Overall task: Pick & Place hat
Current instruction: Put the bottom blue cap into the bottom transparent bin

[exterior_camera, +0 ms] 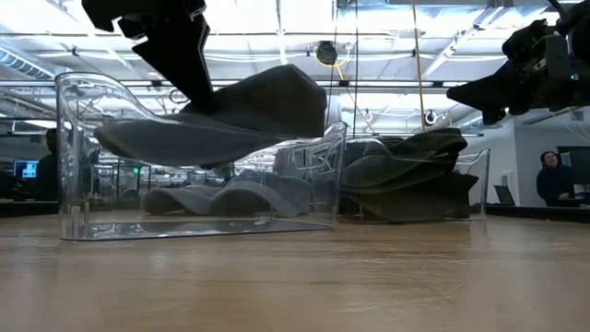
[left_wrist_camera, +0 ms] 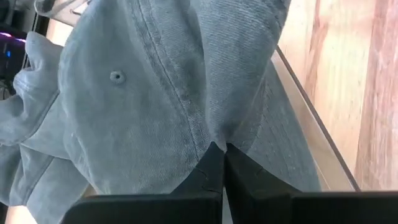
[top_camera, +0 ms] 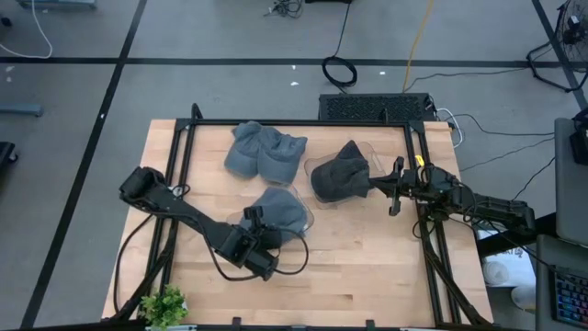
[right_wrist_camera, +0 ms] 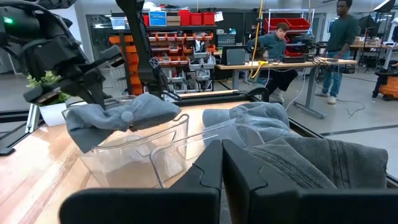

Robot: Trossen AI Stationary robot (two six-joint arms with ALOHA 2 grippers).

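Left gripper (top_camera: pixel 260 241) pinches a grey hat (top_camera: pixel 280 210), holding it over the near clear tray (exterior_camera: pixel 198 221). Placing seems underway; next, lower and release. Right gripper (top_camera: pixel 397 190), fingers together and empty, waits beside the far tray's dark hat (top_camera: pixel 338 175).

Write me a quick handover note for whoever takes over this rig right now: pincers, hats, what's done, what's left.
Left pincer: shut on the grey hat, held above the front clear tray.
Right pincer: shut, empty, beside the right tray, which holds the dark hat.
Hat pile: loose at the back of the table.
Done: dark hat is in its tray; grey hat is picked up.
Left: lower and release the grey hat into the front tray, then deal with the pile.
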